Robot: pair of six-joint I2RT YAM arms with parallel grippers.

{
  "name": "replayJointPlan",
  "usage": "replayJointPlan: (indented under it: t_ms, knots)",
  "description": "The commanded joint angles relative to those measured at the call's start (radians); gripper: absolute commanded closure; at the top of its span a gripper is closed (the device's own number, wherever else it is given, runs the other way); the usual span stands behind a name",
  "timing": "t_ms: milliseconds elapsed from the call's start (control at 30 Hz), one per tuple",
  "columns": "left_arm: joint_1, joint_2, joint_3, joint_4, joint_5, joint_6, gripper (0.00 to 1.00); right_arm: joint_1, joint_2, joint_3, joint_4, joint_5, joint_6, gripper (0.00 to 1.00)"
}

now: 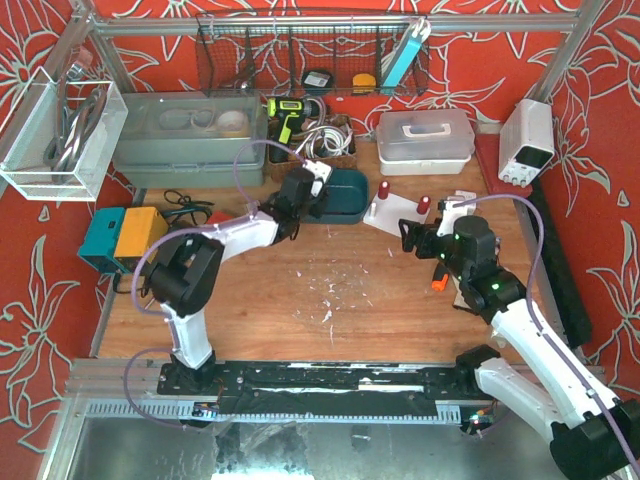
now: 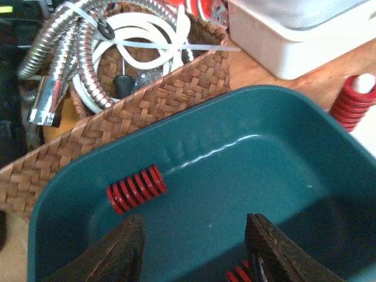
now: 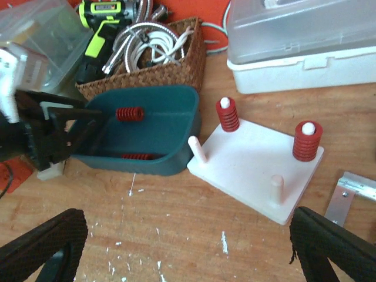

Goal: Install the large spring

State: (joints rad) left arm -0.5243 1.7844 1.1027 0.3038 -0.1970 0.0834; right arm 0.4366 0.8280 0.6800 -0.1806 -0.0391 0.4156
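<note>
Teal bin (image 3: 187,135): top open, wicker basket (image 2: 153,106) against its far rim, peg board (image 3: 247,158) just beside its right wall.

Contents: two red springs.
- Far spring (image 2: 136,189): short, thick-coiled, lying near the far wall.
- Near spring (image 2: 238,273): by the near wall, beside the left gripper (image 2: 194,235), whose fingers are parted inside the bin.

Right gripper (image 3: 188,235): fingers wide apart, nothing between them, over bare wood nearer than the bin.

Board: four pegs, two carrying springs.

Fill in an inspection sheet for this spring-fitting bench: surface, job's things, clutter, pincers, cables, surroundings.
Surface: wooden table, dotted with white flecks.
Job's things: teal bin holds a red spring lying free; white peg board has two pegs loaded with springs, two bare.
Clutter: wicker basket of metal hose, white lidded box, drill.
Pincers: left pincer inside the bin, jaws apart, second spring low between them; right pincer wide open, empty, above the table.
Cables: purple cable loops over each arm.
Surroundings: red floral walls, wire rack.
</note>
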Motion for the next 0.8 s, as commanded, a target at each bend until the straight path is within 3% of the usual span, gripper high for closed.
replayJointPlan:
  t_ms: [0,100,233,467,767]
  knots:
    - [0.063,0.127,0.182,-0.189,0.117,0.148,0.5,0.002,-0.023,-0.018,0.053,0.06,0.022,0.05]
    - [0.085,0.204,0.256,-0.225,0.134,0.24,0.52,0.002,-0.022,-0.026,0.07,0.045,0.032,0.05]
    - [0.106,0.234,0.246,-0.136,0.128,0.406,0.57,0.002,-0.006,-0.026,0.071,0.038,0.034,0.05]
    - [0.144,0.268,0.271,-0.134,0.166,0.639,0.58,0.001,0.016,-0.022,0.074,0.038,0.035,0.05]
    - [0.174,0.356,0.344,-0.157,0.174,0.748,0.59,0.002,0.018,-0.024,0.074,0.059,0.032,0.04]
